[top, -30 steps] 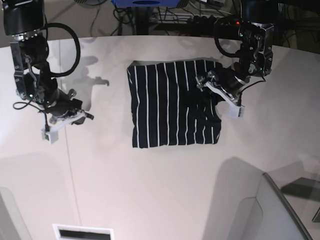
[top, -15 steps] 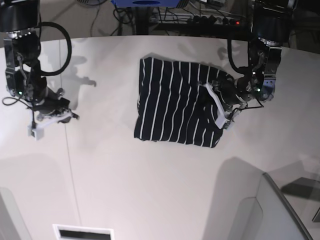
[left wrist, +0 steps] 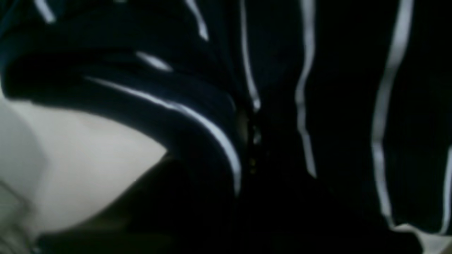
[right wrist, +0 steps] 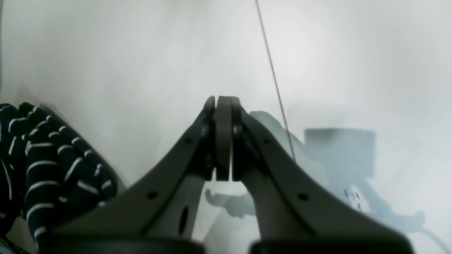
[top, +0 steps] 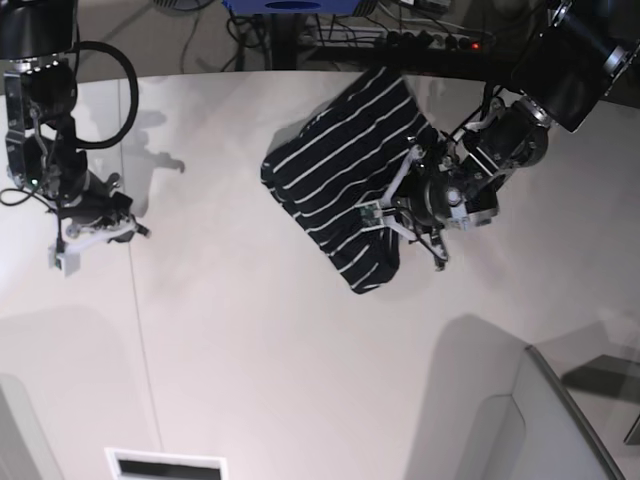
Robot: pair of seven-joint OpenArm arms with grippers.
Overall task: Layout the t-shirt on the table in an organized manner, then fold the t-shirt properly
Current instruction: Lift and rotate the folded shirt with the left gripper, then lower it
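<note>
Nearest, bare table (top: 300, 380). Further back, t-shirt (top: 340, 170) now swung onto a diagonal, bunched, lifted off its flat square of a second ago. Left gripper (top: 400, 205) clamped on its edge, dragging. Off to the side, right gripper (right wrist: 223, 137) pressed shut, empty. Looks like turning the folded t-shirt round on the table.

The left gripper (top: 385, 212) is in plain sight on top of the t-shirt (top: 345, 170) in the base view, so its white jaw parts can be made out; the left wrist view is blurred and filled with dark fabric; the t-shirt is cut off at the right wrist view's left edge.
</note>
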